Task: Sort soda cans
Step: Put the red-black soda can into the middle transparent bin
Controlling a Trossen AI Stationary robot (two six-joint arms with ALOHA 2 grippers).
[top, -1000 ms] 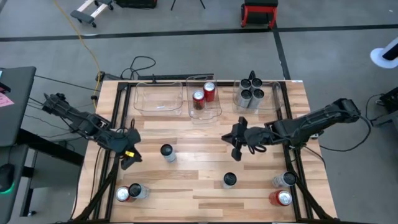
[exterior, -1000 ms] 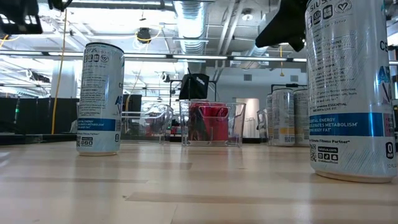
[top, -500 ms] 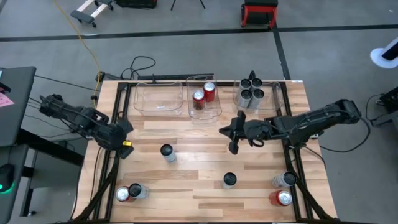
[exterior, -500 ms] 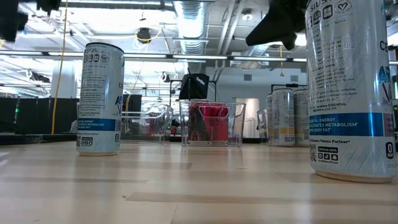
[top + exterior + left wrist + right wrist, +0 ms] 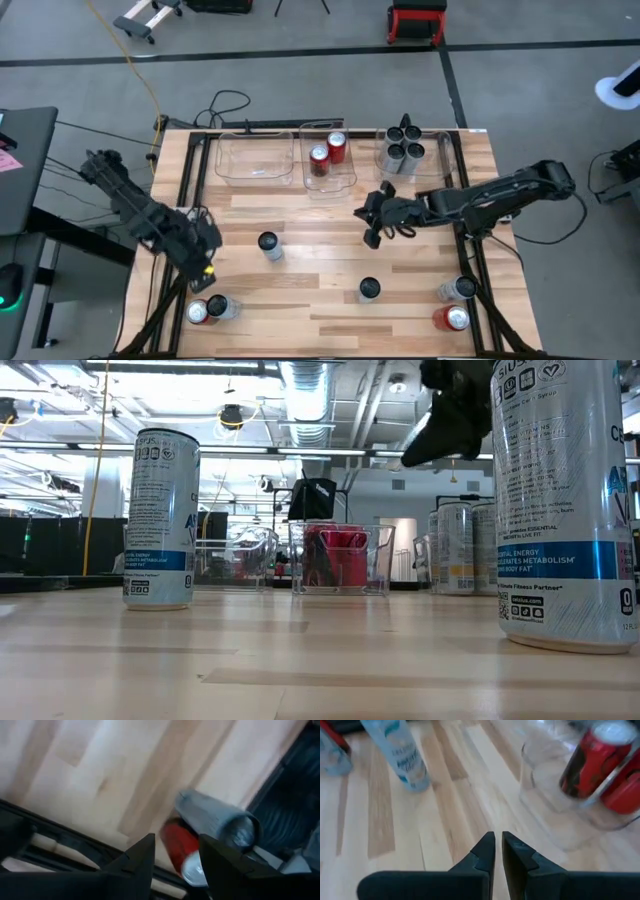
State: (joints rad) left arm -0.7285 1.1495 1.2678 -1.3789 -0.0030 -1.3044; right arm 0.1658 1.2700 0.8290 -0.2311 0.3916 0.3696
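So here's the layout on the wooden tabletop [image 5: 300,290]. Three clear bins sit in a row along the far edge: the left bin [image 5: 254,158] looks bare, the middle bin [image 5: 330,163] has two red cans [image 5: 328,152] standing in it, and the right bin [image 5: 404,152] holds a cluster of silver-grey cans [image 5: 404,150] with dark tops.

The rest of the cans are loose. A red can [image 5: 198,312] and a silver can [image 5: 220,306] stand touching each other at the near-left corner. A lone silver can [image 5: 268,243] stands left of center, and a dark-topped one [image 5: 369,290] is nearer, toward the right. At the near-right corner there's another pair, silver [image 5: 458,289] with a red can [image 5: 452,319] just on its near side.

The left claw [image 5: 205,268] is at the left edge of the tabletop, close to that near-left pair. Its wrist camera looks right at the red can and silver can between its fingers [image 5: 142,862], which stand apart with nothing held.

The right claw [image 5: 372,222] reaches in from the right, hanging above the middle of the tabletop just on the near side of the middle bin. Its fingers [image 5: 485,851] are nearly together, only a thin slit between them, holding nothing. The low view shows it up in the air, well off the wood.
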